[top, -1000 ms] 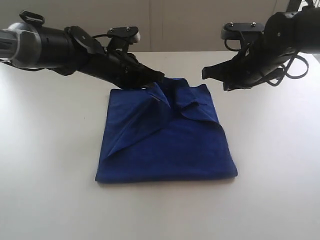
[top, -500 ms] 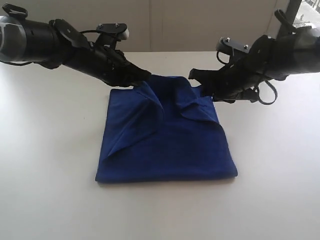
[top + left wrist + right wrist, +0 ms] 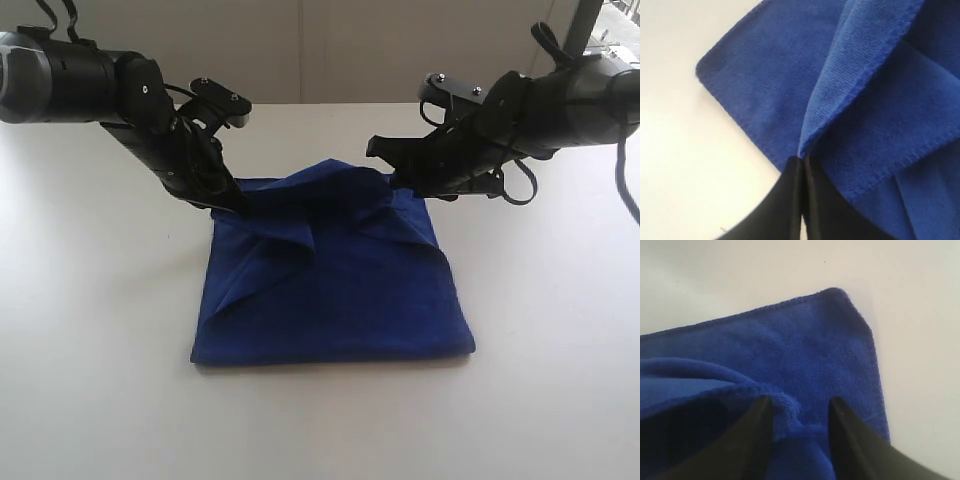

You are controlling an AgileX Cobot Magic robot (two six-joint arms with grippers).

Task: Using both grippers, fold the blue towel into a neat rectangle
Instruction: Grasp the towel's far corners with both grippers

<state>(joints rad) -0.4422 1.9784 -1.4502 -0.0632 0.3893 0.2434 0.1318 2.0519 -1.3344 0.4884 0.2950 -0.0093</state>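
Right black gripper (image 3: 388,168) has moved in over the far-right corner of the fuzzy navy-blue microfibre towel (image 3: 330,290), which lies on the white table (image 3: 100,380). Its jaws are apart, straddling a raised fold (not clamped yet). Left black gripper (image 3: 230,200), pinched shut on the far edge, has shifted left. Two-corner grasp looks nearly ready.

A plain white, smooth tabletop (image 3: 100,380) carries one thing directly: a deep navy-blue, fuzzy square towel (image 3: 340,300), folded, lying at its middle. Its 6 o'clock edge lies flat; toward 12 o'clock the cloth rises in rumpled folds.
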